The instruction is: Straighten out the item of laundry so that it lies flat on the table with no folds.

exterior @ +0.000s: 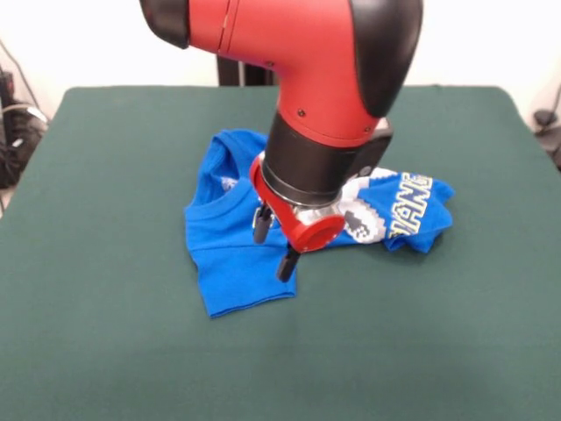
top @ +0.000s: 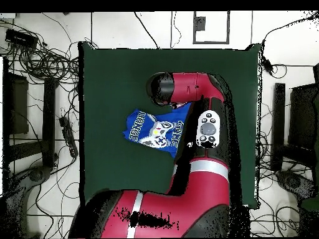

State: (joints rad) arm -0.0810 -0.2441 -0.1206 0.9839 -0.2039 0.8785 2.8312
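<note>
Laundry first: on the dark green table (exterior: 105, 333) the blue T-shirt (exterior: 232, 263) sits near the middle, rumpled, its printed half bunched and folded over. And there's the red and black arm (exterior: 324, 79) right above it, gripper (exterior: 273, 245) low over the blue cloth, fingers (exterior: 260, 224) parted, holding nothing.

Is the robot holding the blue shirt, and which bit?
Nothing is held. The gripper is open above the T-shirt, its fingers just over the cloth.
</note>
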